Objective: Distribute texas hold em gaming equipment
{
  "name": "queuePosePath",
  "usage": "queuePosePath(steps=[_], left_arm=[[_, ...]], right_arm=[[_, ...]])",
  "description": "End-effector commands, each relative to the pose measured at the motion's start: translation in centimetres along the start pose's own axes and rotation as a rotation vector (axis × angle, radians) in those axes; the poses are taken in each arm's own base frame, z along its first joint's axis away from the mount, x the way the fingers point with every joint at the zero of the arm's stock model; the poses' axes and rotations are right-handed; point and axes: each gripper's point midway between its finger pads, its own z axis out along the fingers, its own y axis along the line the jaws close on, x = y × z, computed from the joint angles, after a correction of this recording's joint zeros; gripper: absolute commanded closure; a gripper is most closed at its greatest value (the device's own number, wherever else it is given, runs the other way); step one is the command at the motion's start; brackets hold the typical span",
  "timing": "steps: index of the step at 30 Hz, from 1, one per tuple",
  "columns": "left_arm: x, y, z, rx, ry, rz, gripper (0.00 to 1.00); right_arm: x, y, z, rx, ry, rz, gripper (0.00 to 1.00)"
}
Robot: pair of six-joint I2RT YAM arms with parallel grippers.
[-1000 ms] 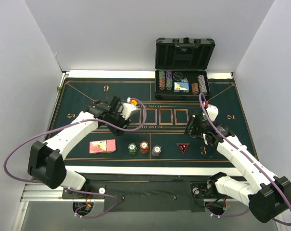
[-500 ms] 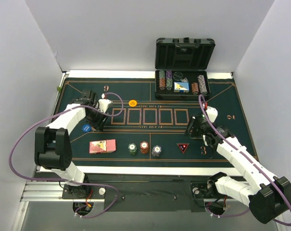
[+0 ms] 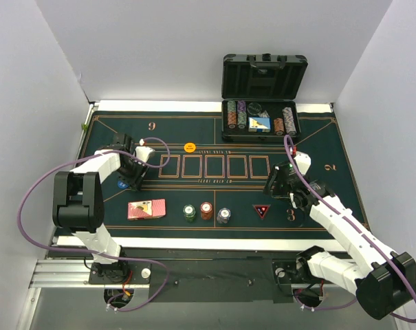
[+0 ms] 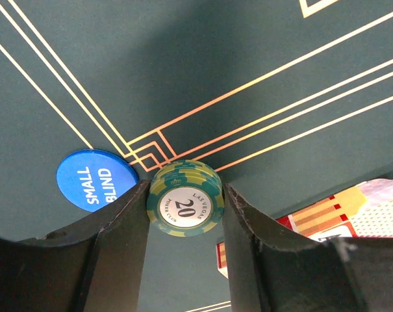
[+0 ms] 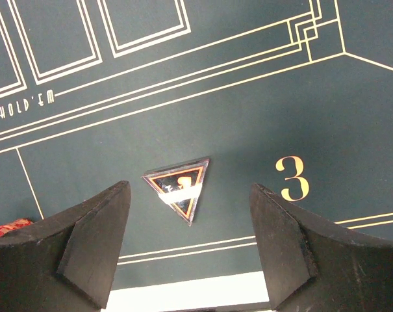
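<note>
My left gripper (image 4: 184,190) is shut on a small stack of green stripe-edged poker chips (image 4: 184,206) marked 20, held just above the felt. It sits beside the blue "small blind" button disc (image 4: 95,179). In the top view the left gripper (image 3: 130,174) is at the mat's left side, with the blue disc (image 3: 123,184) beside it. The orange button disc (image 3: 189,147) lies further in. The pink-red-backed cards (image 3: 146,208) lie near the front, with green (image 3: 189,213), red (image 3: 206,210) and grey (image 3: 224,216) chip stacks to their right. My right gripper (image 5: 190,190) is open and empty.
The open black case (image 3: 261,82) at the back holds more chip rows. A dark triangular marker (image 5: 178,188) lies on the felt under my right gripper, by the number 3 (image 5: 292,177). The mat's white front edge (image 5: 190,294) is just below. The cards' corner (image 4: 326,214) shows in the left wrist view.
My left arm has swung from the mat's middle, by the orange disc, to the left side, and now sits by the blue disc. The right arm has not moved.
</note>
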Motion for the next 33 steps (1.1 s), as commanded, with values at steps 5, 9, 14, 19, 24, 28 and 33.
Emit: queuePosePath(steps=[5,9,14,19,24,28,33], left_arm=[[-1.2,0.9,0.2,-0.024,-0.047,0.013,0.48],[-1.1,0.9,-0.6,-0.039,-0.067,0.013,0.08],[-2.3,0.7,-3.4,-0.038,-0.122,0.024,0.07],[-5.8,-0.4,-8.5,-0.003,-0.248,0.041,0.06],[-6.1,-8.1,-11.4,0.124,-0.263,0.185,0.05],[-2.5,-15.8,-9.1,0.211,-0.200,0.359,0.05],[0.1,-21.2,-7.5,0.317,-0.161,0.508,0.04]], right_arm=[[0.1,-0.1,0.0,-0.004,0.001,0.013,0.31],[0.1,0.0,-0.1,-0.010,0.002,0.014,0.31],[0.0,0.2,-0.2,-0.020,0.000,0.018,0.31],[-0.2,0.3,-0.4,-0.026,-0.004,0.017,0.31],[-0.2,0.3,-0.5,-0.029,-0.007,0.020,0.30],[0.2,0.1,-0.5,-0.028,-0.001,0.016,0.30],[0.5,-0.2,-0.5,-0.026,0.003,0.015,0.28]])
